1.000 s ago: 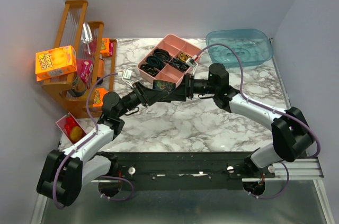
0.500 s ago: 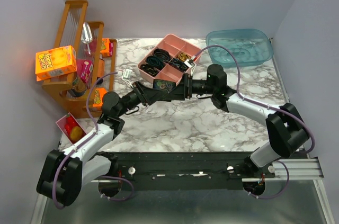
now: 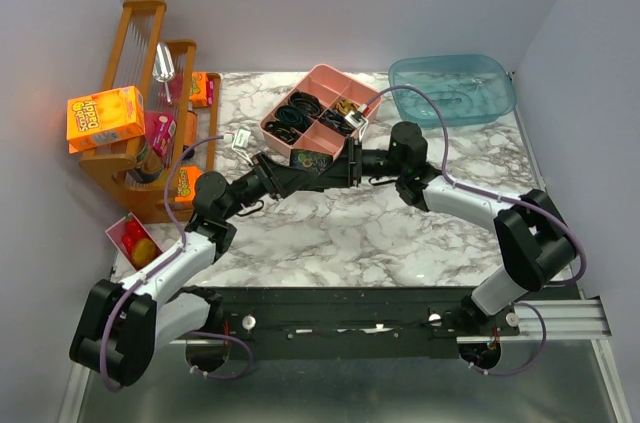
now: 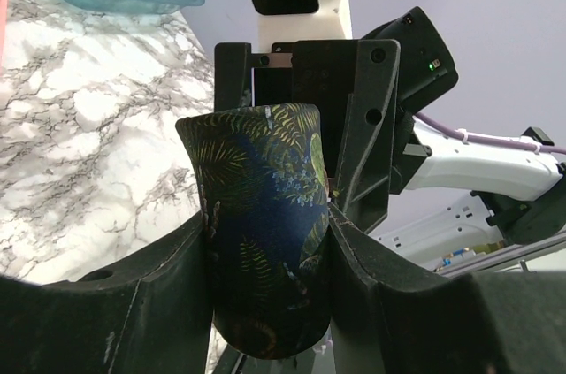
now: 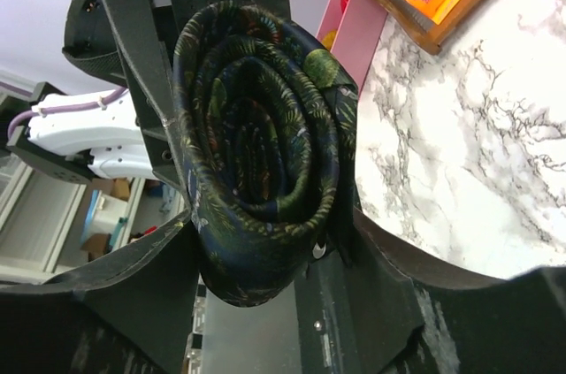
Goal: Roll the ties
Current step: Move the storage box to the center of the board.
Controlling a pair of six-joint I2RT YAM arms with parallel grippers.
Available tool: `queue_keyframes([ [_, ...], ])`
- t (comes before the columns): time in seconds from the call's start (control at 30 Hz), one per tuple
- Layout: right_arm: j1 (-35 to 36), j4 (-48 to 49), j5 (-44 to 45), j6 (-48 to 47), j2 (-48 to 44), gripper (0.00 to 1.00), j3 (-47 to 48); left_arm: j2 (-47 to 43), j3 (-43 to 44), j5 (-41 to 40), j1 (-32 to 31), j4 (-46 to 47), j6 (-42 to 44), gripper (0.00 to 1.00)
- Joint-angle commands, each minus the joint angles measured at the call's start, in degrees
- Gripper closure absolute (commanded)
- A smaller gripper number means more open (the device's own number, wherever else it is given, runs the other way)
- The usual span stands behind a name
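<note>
Rolled tie (image 3: 311, 162): dark fabric with a green leaf pattern, wound into a tight spiral. It is held off the marble table (image 3: 340, 233), between the two arms, just in front of the near edge of the pink tray (image 3: 325, 70).
Left gripper (image 4: 265, 224): clamped on the rolled tie. Both fingers press into the sides of the roll, and the fabric bulges above and below them.
Right gripper (image 5: 270, 250): faces the left gripper head-on. The spiral end of the roll sits between its fingers, and both are still closing around the roll, so it does not grip the rolled tie yet.
Arm posture: both arms reach inward and meet at the middle of the table, wrists roughly level.
Pink tray: divided into compartments; several hold black band loops (image 3: 300, 108).
Blue-green tub (image 3: 500, 103): at the far right corner of the table, well apart from the grippers.
Wooden rack (image 3: 140, 13): at the far left, with an orange box (image 3: 104, 118) leaning on it.
Small pink bin (image 3: 125, 233): at the left edge, beside the left arm.
</note>
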Motion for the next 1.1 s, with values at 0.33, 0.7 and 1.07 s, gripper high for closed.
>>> queue_keyframes([
  [0.33, 0.04, 3.7, 0.06, 2.05, 1.55, 0.73, -0.73, 0.16, 1.74, 1.53, -1.42, 5.27, -1.56, 0.45],
  [0.7, 0.22, 0.1, 0.33, 0.12, 0.49, 0.83, -0.72, -3.0, 1.56, -2.67, -1.51, -0.96, 2.57, 0.18],
  [1.07, 0.22, -10.79, 3.31, -7.78, -2.93, 0.84, 1.03, -7.93, 6.48, -14.46, -1.95, -22.49, 13.46, 0.01],
])
